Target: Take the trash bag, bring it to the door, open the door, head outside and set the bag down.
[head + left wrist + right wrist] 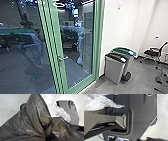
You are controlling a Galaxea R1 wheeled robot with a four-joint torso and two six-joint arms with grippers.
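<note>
A glass door (pixel 75 45) in a green frame stands closed in the head view, its metal lever handle (pixel 62 58) on the left stile. Large in the left wrist view is the black trash bag (pixel 36 110), bunched into a tight neck where my left gripper (pixel 46 135) is shut on it; the folds cover most of the gripper. Crumpled clear plastic (pixel 63 114) shows behind the bag, and clear plastic (pixel 100 102) also appears in the right wrist view, beside the robot's own jointed bar and dark plate.
Right of the door, a grey bin with a black lid (pixel 114 70) stands in front of a bin with a green lid (pixel 123 51) by the white wall (pixel 125 27). A black office chair (pixel 152 52) is farther right. Reflections cover the glass.
</note>
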